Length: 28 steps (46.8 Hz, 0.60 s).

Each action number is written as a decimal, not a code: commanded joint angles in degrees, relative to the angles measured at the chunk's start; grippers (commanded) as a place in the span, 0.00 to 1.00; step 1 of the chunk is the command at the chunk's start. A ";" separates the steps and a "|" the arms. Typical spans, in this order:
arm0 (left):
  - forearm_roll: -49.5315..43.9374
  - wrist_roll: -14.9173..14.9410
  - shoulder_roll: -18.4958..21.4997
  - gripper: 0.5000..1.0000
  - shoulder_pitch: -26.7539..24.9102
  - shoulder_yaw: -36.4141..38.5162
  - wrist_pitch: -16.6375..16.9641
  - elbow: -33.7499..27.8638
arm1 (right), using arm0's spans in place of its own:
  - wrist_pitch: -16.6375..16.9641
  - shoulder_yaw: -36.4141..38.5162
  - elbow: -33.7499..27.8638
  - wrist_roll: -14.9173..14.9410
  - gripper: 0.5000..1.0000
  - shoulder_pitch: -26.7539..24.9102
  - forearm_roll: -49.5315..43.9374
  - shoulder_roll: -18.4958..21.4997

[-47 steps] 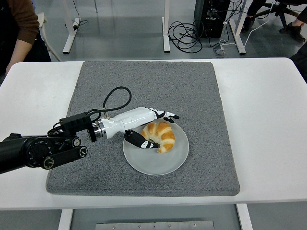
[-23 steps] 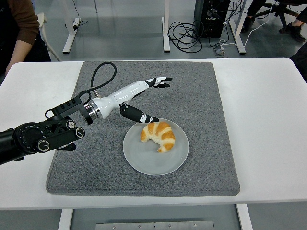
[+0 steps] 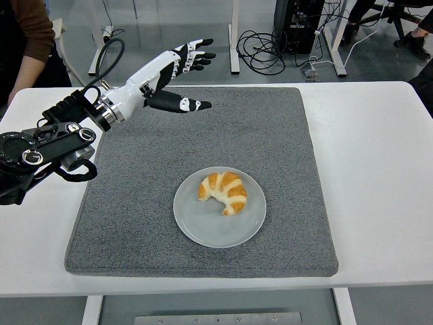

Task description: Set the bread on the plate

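Now we see the left hand [image 3: 177, 74] raised high over the far left corner of the grey mat [image 3: 284, 135], well apart from the plate [image 3: 203, 233]; its fingers [image 3: 196, 54] are spread and its thumb [image 3: 183, 104] juts out below them, and it holds nothing. Compared with 1 s ago, when this hand lay at the plate's left rim with thumb and fingers around the bread [image 3: 223, 191], and with 0.5 s ago, when it had already lifted clear and begun to swing back, the hand has let go and drawn away up and to the left. The bread, a croissant, has stayed where it was released: it lies wholly on the plate, in its upper half, with its curved back toward the far side and its tips pointing toward us. The plate sits near the middle of the mat and has not shifted across the 3 frames. We judge from this that the placing is done and only the retreat of the arm remains. No right hand appears. A person's sleeve [image 3: 30, 27] shows at the top left corner, beyond the table [image 3: 379, 169].
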 commanded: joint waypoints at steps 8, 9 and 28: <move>-7.81 2.95 -0.39 0.81 0.93 -5.44 -9.32 6.53 | 0.00 0.00 0.00 0.00 1.00 0.01 0.00 0.00; -9.04 3.56 -0.48 0.81 1.01 -5.79 -10.11 7.23 | 0.00 0.00 0.00 0.00 1.00 0.01 0.00 0.00; -22.85 13.67 -1.45 0.87 3.74 -8.95 -17.94 13.83 | 0.00 0.00 0.00 0.00 1.00 0.01 0.00 0.00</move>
